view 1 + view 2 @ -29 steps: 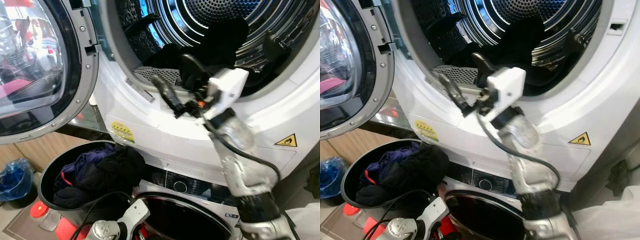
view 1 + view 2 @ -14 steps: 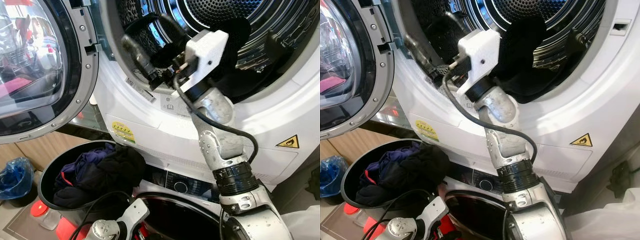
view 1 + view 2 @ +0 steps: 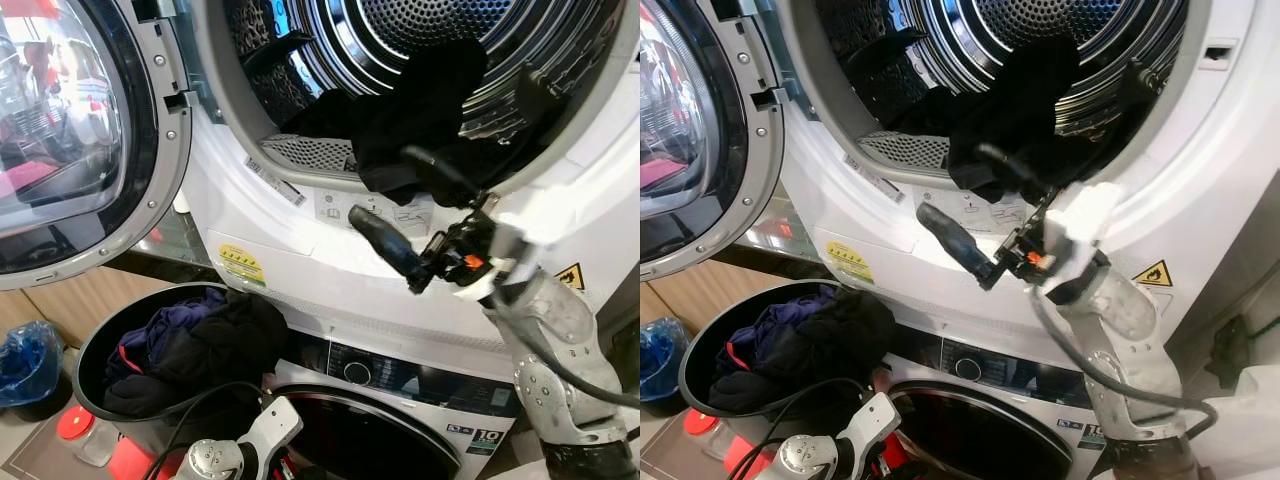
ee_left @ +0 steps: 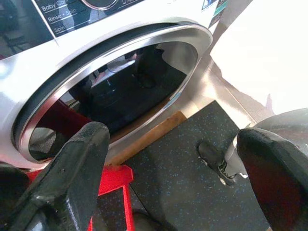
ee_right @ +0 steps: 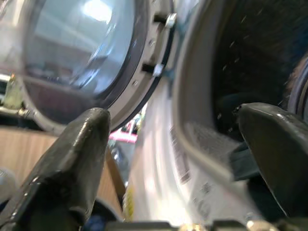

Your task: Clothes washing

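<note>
The upper machine's drum [image 3: 440, 40] stands open, and a black garment [image 3: 420, 110] lies inside it, drooping over the front lip. My right gripper [image 3: 382, 183] hovers just outside the opening, in front of the white lip and under the garment's hanging edge. It is open and holds nothing. In the right wrist view its fingers [image 5: 72, 159] are spread wide, facing the door and the drum's mouth. My left gripper [image 4: 168, 159] hangs low in front of the lower machine's door [image 4: 110, 91], open and empty.
The round glass door [image 3: 80, 140] is swung open to the left. A black basket [image 3: 95, 350] of dark clothes [image 3: 200, 340] sits on the floor at lower left, beside a blue bag [image 3: 25, 355]. The lower machine's control panel [image 3: 360, 372] is below the drum.
My right gripper has swung from the left side of the drum's mouth down and to the right, out in front of the lip. The black garment stays in the drum.
</note>
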`<state>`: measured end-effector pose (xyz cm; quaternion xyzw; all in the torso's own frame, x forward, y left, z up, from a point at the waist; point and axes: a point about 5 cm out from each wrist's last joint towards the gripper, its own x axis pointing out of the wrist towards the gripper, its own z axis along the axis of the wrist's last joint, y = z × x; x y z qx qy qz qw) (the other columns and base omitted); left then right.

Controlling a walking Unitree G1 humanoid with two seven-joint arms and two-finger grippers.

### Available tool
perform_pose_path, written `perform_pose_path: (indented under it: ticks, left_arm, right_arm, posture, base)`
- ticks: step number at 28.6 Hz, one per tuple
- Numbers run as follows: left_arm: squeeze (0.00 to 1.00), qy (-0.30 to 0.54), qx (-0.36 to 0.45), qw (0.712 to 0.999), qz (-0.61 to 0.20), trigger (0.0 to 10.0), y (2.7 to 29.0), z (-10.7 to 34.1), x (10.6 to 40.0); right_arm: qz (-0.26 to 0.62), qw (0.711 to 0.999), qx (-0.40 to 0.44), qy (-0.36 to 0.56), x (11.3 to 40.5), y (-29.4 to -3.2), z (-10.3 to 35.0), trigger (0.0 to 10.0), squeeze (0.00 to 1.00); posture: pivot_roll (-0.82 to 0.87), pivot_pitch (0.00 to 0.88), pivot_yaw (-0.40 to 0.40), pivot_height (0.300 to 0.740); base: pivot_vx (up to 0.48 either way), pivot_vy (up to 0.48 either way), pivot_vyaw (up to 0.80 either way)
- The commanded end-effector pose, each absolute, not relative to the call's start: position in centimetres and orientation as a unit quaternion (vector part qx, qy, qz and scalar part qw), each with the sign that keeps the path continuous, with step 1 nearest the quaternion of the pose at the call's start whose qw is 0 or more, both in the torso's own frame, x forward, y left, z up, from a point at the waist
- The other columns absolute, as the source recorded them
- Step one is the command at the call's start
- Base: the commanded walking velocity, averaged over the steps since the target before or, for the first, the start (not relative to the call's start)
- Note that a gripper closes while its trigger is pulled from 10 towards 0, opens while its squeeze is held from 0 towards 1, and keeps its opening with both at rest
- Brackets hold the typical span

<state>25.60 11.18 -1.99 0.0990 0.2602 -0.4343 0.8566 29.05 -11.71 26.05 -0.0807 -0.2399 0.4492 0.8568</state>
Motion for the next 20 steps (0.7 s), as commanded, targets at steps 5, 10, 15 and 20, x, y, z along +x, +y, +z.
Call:
perform_pose_path:
  ticks: [5, 10, 15, 20]
  left_arm:
    - [0.0, 0.265, 0.101, 0.859, -0.427, 10.0, 11.6, -2.0, 25.7]
    - [0.0, 0.266, 0.101, 0.859, -0.426, 10.0, 11.7, -2.1, 25.7]
    - [0.0, 0.266, 0.102, 0.858, -0.427, 10.0, 11.6, -2.1, 25.7]
    - [0.0, 0.266, 0.102, 0.858, -0.427, 10.0, 11.7, -2.0, 25.7]
  right_arm:
    - [0.426, 0.879, -0.095, -0.194, 29.5, -10.9, 24.6, 10.0, 0.0]
    - [0.416, 0.887, -0.096, -0.177, 29.4, -11.2, 23.9, 10.0, 0.0]
    - [0.374, 0.909, -0.105, -0.149, 30.1, -12.1, 23.0, 10.0, 0.0]
    - [0.349, 0.919, -0.115, -0.143, 30.7, -12.3, 23.0, 10.0, 0.0]
  posture:
    - [-0.03, 0.0, 0.091, 0.74]
    - [-0.03, 0.0, 0.088, 0.74]
    - [-0.03, 0.0, 0.089, 0.74]
    - [-0.03, 0.0, 0.091, 0.74]
  base:
    - [0.0, 0.0, 0.0]
    - [0.0, 0.0, 0.0]
    - [0.0, 0.0, 0.0]
    - [0.0, 0.0, 0.0]
